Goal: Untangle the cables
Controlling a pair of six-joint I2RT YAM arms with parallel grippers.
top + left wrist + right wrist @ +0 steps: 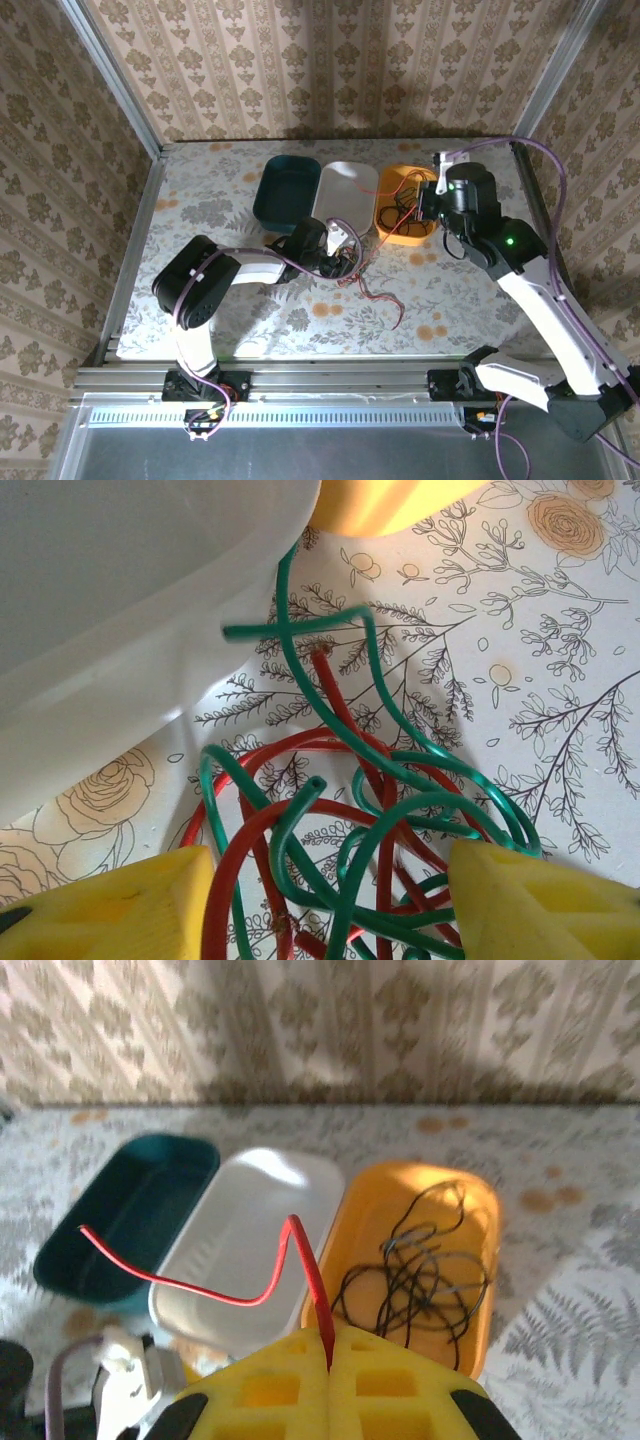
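Red-green tangle of thin wires (385,820): lies inside the opened left tool (330,905).
Right tool (330,1360): clamped on thin red wire (311,1280), running left.

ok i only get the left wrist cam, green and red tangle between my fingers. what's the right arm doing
Observer: The right pincer is shut on a red cable, by the orange bin.
Operator: anything in that orange bin, i just see a corner of it
Observer: A black cable lies inside it in a loose bundle.
Operator: and what's past the white bin
Observer: A dark teal bin sits right beside the white bin, on the side away from the orange one.
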